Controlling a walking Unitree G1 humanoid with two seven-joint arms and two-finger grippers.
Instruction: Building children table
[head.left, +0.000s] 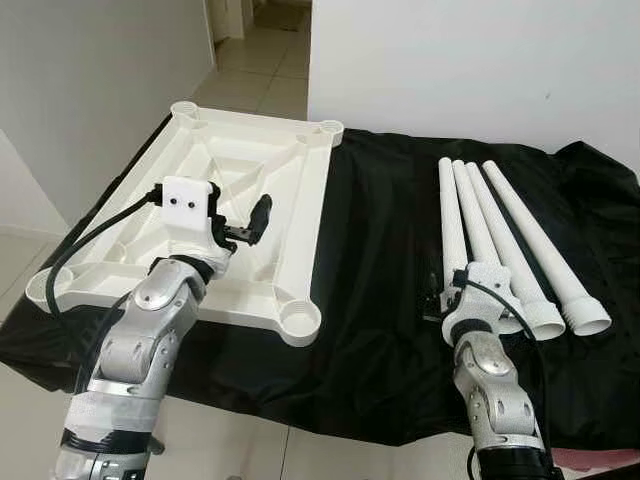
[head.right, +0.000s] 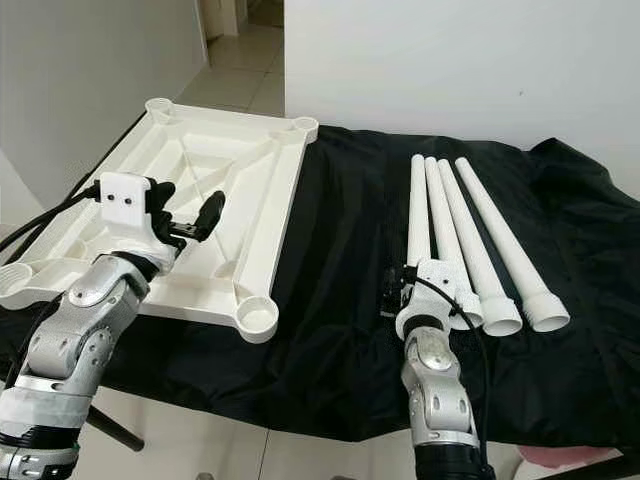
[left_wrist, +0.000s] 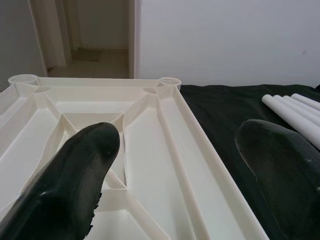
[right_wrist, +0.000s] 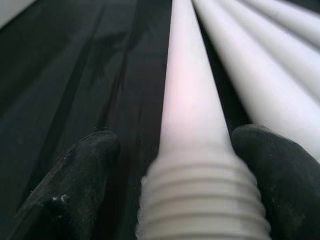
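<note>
Around leftmost leg, right fingers half-spread

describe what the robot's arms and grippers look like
Both arms are silver metal with rounded joint housings. Each wrist carries a white block; the left arm's has two small dark dots. Black cables loop from both wrists. The left gripper and right gripper each have two black, rounded fingers.
</note>
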